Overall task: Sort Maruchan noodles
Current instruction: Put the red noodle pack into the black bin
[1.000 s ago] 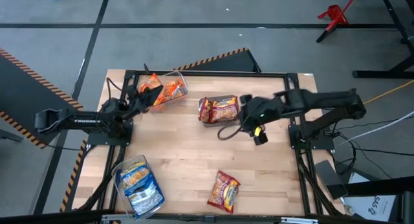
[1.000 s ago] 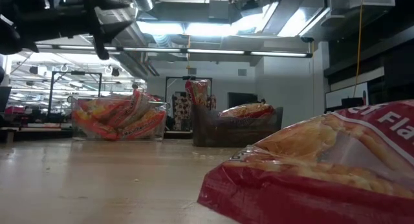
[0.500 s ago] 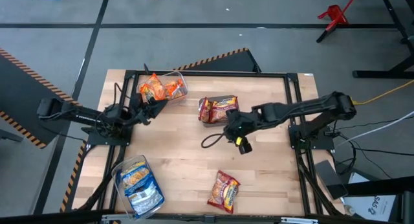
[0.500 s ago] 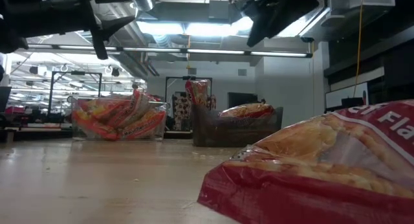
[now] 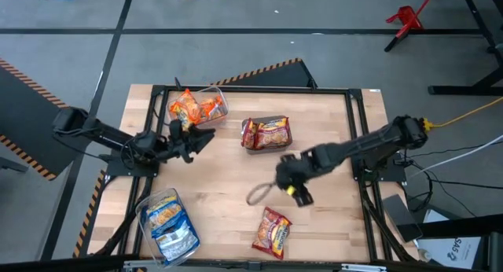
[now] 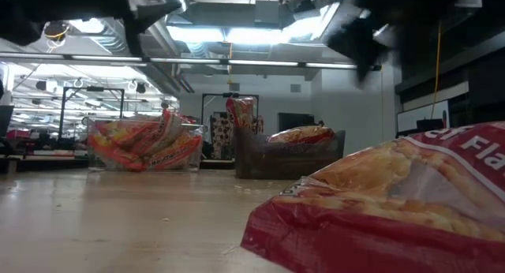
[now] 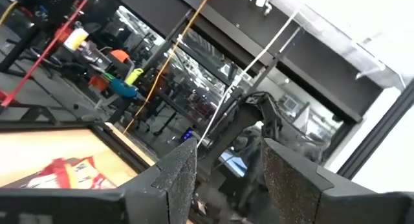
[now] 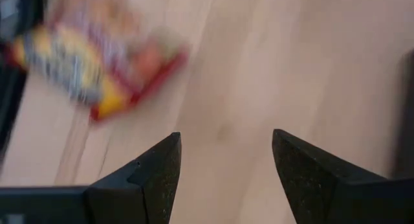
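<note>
One red Maruchan noodles packet [image 5: 271, 231] lies flat on the wooden table near its front edge; it fills the low view's right [image 6: 379, 210] and shows blurred in the right wrist view [image 8: 90, 62]. My right gripper [image 5: 292, 185] hangs open above the table, just far of that packet, tipped downward with nothing between its fingers [image 8: 226, 162]. My left gripper [image 5: 200, 138] stands open and empty [image 7: 223, 179] above the table's left part, between the bin of orange packets [image 5: 196, 107] and the bin of red packets [image 5: 266, 133].
A third clear bin [image 5: 167, 225] holding blue-and-white packets sits at the near left corner. A cable loop [image 5: 259, 195] hangs by my right gripper. Bare wood lies across the table's middle and right. A black frame rims the table.
My right gripper has gone from beside the red-packet bin toward the near edge and down, tipping more downward, toward the loose red packet. My left gripper has swung away from the orange-packet bin toward the table's middle. Both have stayed open and empty.
</note>
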Available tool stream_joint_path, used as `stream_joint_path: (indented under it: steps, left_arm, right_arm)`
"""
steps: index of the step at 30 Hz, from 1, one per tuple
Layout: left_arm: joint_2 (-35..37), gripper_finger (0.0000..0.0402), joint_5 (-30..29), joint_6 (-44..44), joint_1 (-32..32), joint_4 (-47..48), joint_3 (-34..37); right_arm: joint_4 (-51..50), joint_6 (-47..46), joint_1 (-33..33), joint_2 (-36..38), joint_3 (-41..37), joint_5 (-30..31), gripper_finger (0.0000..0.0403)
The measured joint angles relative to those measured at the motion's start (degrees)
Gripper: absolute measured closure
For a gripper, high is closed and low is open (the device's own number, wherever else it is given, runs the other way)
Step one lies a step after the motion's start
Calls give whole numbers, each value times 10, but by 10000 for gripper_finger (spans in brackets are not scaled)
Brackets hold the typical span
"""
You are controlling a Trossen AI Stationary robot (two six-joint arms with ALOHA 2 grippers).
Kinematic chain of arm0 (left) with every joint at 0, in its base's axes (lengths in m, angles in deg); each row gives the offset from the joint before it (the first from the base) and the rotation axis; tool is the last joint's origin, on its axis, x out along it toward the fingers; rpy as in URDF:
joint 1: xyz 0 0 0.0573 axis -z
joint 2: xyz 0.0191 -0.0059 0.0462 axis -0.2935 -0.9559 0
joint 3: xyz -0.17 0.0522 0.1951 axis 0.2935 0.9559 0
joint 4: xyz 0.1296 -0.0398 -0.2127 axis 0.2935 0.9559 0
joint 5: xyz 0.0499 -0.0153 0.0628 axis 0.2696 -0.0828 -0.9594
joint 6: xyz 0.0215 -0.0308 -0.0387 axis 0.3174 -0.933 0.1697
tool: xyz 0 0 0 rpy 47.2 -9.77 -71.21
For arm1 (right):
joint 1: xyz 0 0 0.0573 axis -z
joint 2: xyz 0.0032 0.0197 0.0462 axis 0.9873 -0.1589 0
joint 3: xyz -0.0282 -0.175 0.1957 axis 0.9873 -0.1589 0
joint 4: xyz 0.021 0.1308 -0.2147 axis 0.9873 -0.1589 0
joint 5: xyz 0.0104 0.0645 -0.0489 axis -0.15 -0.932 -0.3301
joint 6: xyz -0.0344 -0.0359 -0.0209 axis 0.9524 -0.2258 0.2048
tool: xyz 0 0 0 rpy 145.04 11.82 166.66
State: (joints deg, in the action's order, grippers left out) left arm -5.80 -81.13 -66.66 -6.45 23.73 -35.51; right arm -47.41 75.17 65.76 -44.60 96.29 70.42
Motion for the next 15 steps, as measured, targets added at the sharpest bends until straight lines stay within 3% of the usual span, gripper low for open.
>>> stream_joint_path:
  steps: [6,11,15]
  left_arm:
    - [-64,234,1,21,18,0,-58]
    - [-100,234,25,28,30,1,-100]
    - [-115,234,36,56,39,0,-129]
  right_arm:
    - [-15,-112,-75,8,-106,3,175]
    - [124,-182,-132,8,-216,5,175]
    - [263,-106,-155,8,-247,24,175]
